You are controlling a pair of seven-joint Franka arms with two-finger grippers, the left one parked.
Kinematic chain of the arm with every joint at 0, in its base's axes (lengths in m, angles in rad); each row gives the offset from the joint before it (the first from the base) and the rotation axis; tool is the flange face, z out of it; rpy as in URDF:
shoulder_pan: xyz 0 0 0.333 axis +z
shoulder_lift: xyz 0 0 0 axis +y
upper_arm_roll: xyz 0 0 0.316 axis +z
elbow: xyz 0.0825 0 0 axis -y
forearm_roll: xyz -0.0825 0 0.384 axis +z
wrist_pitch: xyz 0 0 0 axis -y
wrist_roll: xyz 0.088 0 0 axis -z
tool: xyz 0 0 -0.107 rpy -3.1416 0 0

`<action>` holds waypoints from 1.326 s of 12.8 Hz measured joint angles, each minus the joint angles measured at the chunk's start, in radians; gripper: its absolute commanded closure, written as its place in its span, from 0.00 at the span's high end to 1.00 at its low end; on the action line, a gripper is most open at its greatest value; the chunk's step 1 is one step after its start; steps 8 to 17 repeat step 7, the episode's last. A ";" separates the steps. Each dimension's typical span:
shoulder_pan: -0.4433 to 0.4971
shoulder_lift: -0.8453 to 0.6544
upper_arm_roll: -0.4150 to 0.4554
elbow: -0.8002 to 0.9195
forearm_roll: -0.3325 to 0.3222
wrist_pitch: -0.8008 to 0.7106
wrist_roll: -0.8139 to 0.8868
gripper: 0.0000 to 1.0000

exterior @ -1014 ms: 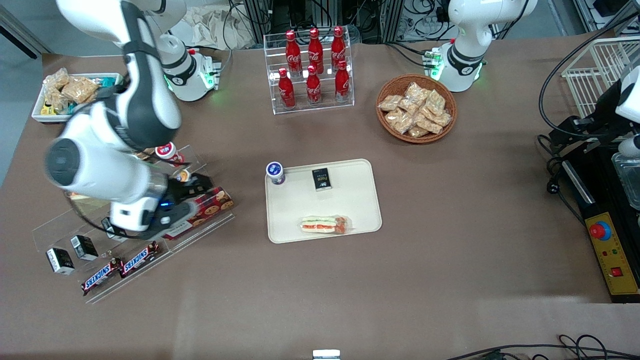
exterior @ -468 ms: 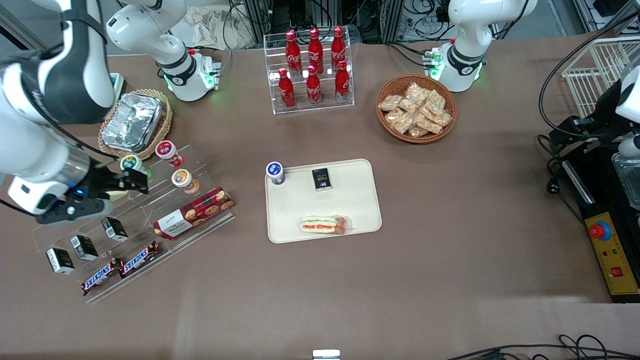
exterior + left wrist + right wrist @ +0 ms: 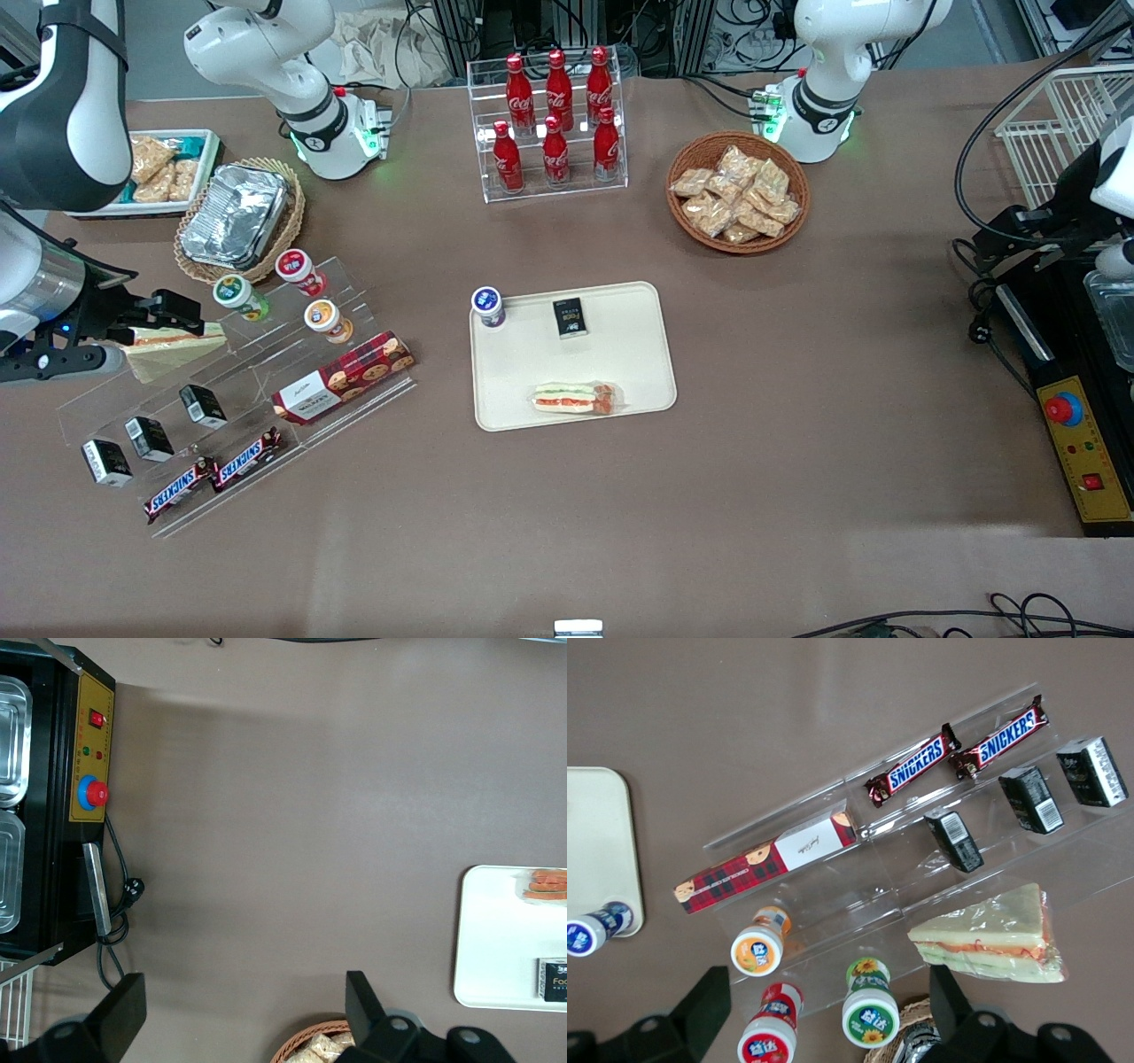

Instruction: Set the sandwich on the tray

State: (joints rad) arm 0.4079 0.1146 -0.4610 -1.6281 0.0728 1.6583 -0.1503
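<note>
Front view: the open gripper (image 3: 155, 315) hovers well above the wedge sandwich (image 3: 168, 346); the tray (image 3: 620, 354) sits well apart, toward the parked arm.

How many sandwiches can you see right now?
2: a long sandwich lies on the tray, and a wedge sandwich on the clear rack, beside the open gripper.
</note>
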 measured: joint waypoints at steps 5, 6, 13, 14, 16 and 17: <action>-0.419 -0.033 0.371 0.000 -0.005 -0.047 0.007 1.00; -0.436 -0.036 0.377 0.000 -0.005 -0.052 0.007 1.00; -0.442 -0.038 0.378 0.001 -0.005 -0.052 0.007 1.00; -0.442 -0.038 0.378 0.001 -0.005 -0.052 0.007 1.00; -0.442 -0.038 0.378 0.001 -0.005 -0.052 0.007 1.00; -0.442 -0.038 0.378 0.001 -0.005 -0.052 0.007 1.00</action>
